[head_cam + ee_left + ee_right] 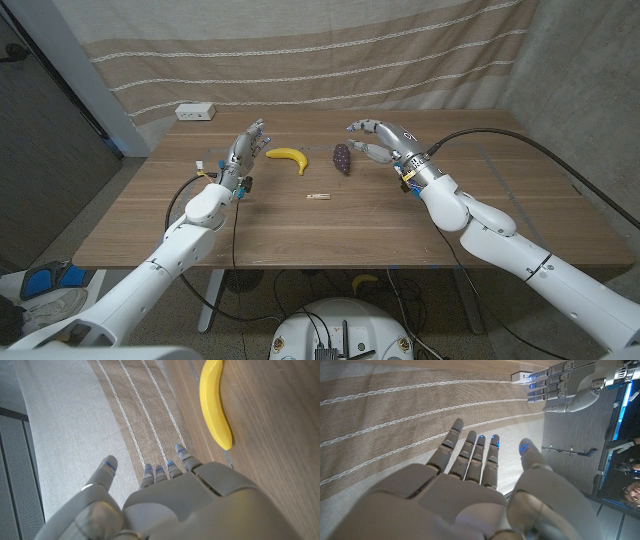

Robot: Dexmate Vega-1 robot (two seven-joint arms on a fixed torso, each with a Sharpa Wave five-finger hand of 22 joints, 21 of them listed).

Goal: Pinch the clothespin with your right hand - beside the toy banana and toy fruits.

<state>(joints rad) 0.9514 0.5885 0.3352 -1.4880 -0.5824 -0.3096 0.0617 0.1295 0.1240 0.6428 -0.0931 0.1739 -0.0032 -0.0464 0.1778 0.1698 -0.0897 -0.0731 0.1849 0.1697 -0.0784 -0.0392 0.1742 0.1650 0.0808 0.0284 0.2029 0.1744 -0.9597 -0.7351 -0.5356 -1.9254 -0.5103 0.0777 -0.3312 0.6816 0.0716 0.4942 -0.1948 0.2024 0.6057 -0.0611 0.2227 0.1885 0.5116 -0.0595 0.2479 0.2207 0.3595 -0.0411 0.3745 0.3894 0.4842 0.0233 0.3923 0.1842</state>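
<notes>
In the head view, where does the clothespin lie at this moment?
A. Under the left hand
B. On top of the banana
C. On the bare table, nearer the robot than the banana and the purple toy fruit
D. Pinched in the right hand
C. The clothespin lies alone on the table, nearer the robot than the banana and the purple toy fruit; the right hand is open above the table and holds nothing.

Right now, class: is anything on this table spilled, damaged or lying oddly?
Nothing stands out. The toy banana, the dark toy fruit and the clothespin lie apart on the wooden table, none spilled or visibly broken. Both hands hover open.
</notes>
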